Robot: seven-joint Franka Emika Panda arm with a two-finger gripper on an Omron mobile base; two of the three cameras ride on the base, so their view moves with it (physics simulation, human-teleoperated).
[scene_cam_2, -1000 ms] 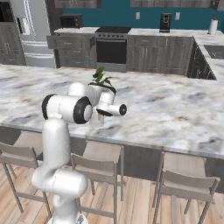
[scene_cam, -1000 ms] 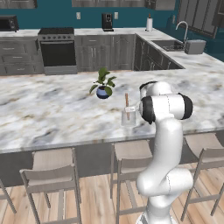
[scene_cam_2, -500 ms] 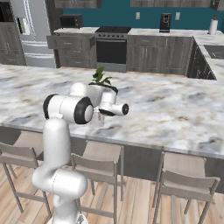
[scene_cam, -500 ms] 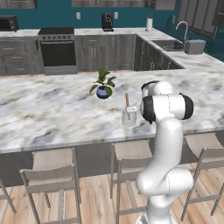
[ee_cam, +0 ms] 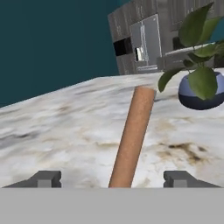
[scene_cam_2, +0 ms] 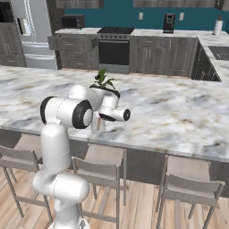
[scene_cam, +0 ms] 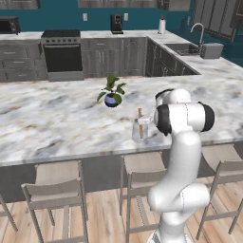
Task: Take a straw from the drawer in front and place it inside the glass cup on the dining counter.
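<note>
Two dark fingertips (ee_cam: pixel 45 179) of the gripper (ee_cam: pixel 114 179) stand wide apart, clear of one straw (ee_cam: pixel 132 136) rising between them. That straw stands in one glass cup (scene_cam: pixel 139 130) on the dining counter (scene_cam: pixel 57 123), near one blue potted plant (scene_cam: pixel 112 90).

I saw a potted plant (scene_cam: pixel 112 92) on the marble, stools (scene_cam: pixel 59 187) near me, and a stove (scene_cam: pixel 61 52) (far left).

Two base cameras look forward from behind the arm, sharing the dining counter (scene_cam: pixel 57 123). The hand camera sits close over the straw (ee_cam: pixel 131 140).
</note>
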